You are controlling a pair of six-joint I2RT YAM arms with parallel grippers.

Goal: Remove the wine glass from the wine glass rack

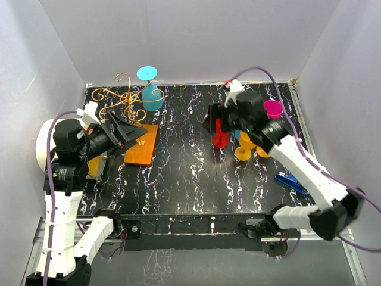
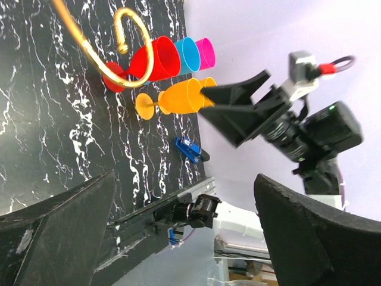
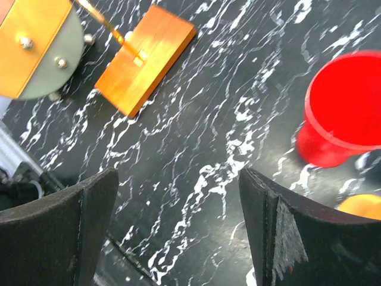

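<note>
Spotted blue glass (image 1: 152, 98) hanging off rack (image 1: 126, 96) at table's (image 1: 190, 179) far-left corner; left jaws spread wide beside base (image 1: 146, 149); right jaws spread, empty, over red glass (image 3: 342, 110) standing toward right edge. Could snag scroll wire and tip rack if pulled sideways.

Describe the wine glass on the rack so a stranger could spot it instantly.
Find the gold wire rack on its wooden base, back left on the black marbled table. The cyan wine glass hangs at the rack's right side. It alone is on the rack; the other coloured glasses cluster at the table's right.
</note>
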